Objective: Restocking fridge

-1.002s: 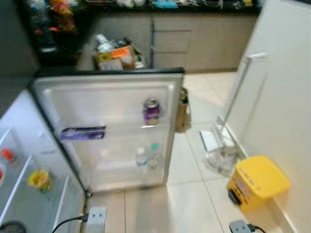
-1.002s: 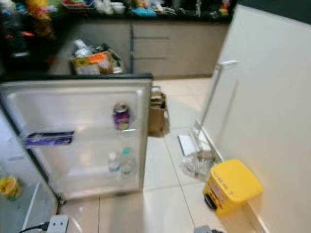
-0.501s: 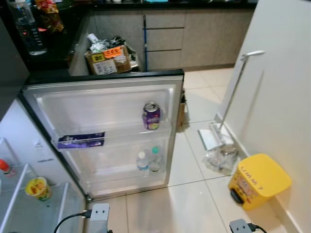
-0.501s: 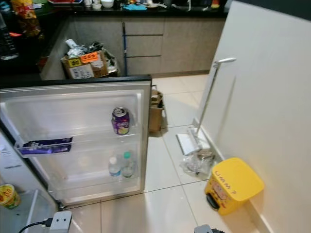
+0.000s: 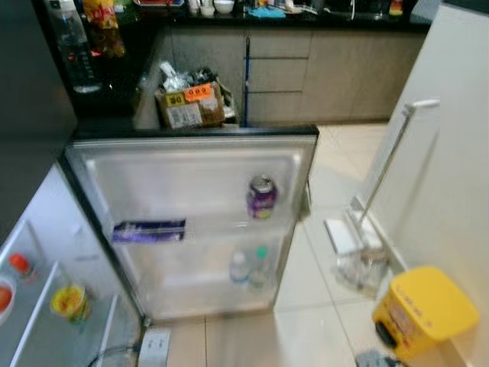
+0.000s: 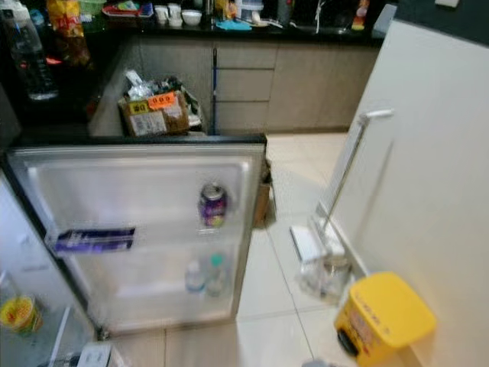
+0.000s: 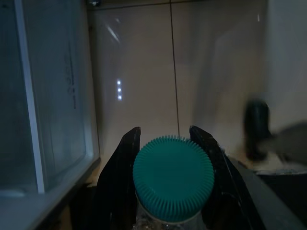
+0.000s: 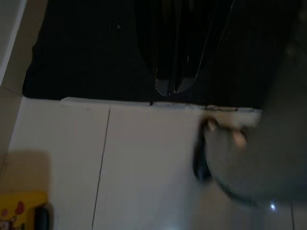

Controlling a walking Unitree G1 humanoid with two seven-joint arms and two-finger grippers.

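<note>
1. Kitchen with pale floor tiles (image 5: 321, 329); dark counter (image 6: 229, 30) at the back above grey cabinets (image 6: 306, 84).
2. Small fridge stands open, its door (image 5: 191, 176) swung wide. Door shelves carry a purple can (image 5: 261, 197), a flat purple packet (image 5: 149, 230) and, lower down, two small bottles (image 5: 249, 268).
3. Fridge interior (image 5: 46, 306) holds a yellow cup (image 5: 69, 302) and something red-topped (image 5: 21, 264).
4. Cardboard box (image 5: 191, 107) of rubbish behind the door; mop (image 5: 367, 206) leaning on the white wall; yellow bin (image 5: 424, 310) near it.
5. Left gripper (image 7: 165, 143): jaws parted about a cap's width, clamped on a bottle with a ribbed green cap (image 7: 172, 179), one finger (image 7: 122, 167) on each side of the cap. Beyond the fingertips, bare tile; to one side of the jaws, a clear fridge shelf edge (image 7: 29, 96).
6. Right gripper (image 8: 172, 86): fingers pressed together, holding nothing, hanging over the tiles with a dark panel behind the fingertips.
</note>
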